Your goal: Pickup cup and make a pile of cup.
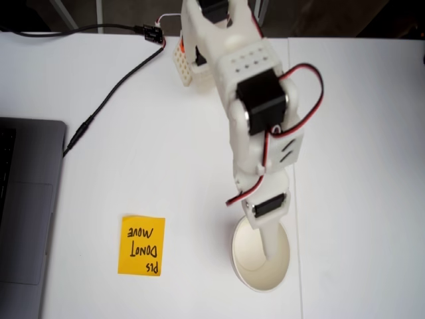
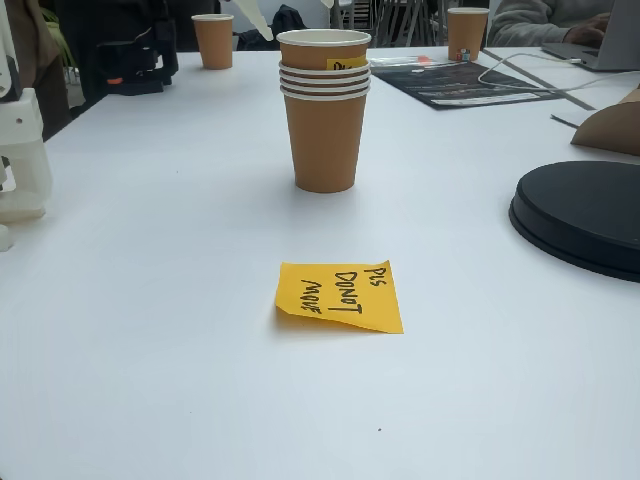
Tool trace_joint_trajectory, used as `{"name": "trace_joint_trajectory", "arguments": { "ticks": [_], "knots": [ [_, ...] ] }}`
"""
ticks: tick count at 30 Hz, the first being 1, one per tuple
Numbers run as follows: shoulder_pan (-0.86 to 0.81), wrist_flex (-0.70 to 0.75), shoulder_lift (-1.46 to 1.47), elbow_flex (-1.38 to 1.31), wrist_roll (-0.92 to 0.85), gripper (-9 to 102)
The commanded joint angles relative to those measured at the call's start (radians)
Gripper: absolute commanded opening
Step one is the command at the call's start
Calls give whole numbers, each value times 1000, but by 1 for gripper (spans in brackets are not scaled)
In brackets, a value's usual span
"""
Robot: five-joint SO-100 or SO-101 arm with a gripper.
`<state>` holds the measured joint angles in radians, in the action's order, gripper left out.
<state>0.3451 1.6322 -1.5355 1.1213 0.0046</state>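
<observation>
The pile of cup [image 2: 323,120] is a stack of several brown paper cups with white rolled rims, standing upright beyond the orange sticky note [image 2: 340,295]. From above, the pile [image 1: 249,262] shows as one round cream inside, right of the note [image 1: 141,244]. My gripper [image 1: 269,256] hangs over the pile's mouth, and one white finger lies across the cup's opening in that view. A white pointed fingertip [image 2: 255,18] shows just above and left of the top rim. How the jaws stand is hidden by the arm.
A grey laptop [image 1: 26,199] fills the left edge and a black cable [image 1: 113,86] runs toward the arm's base [image 2: 20,150]. A black round disc [image 2: 585,215] lies at the right. Two single brown cups [image 2: 213,40] [image 2: 467,30] stand far back.
</observation>
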Motion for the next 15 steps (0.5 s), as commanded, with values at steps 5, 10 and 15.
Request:
{"name": "trace_joint_trajectory", "arguments": {
  "ticks": [5,10,15],
  "knots": [
    [-28,12,-52,9,9,33],
    [-89,9,-126,32,-2,33],
    [-170,0,-207,106,9,33]
  ]
}}
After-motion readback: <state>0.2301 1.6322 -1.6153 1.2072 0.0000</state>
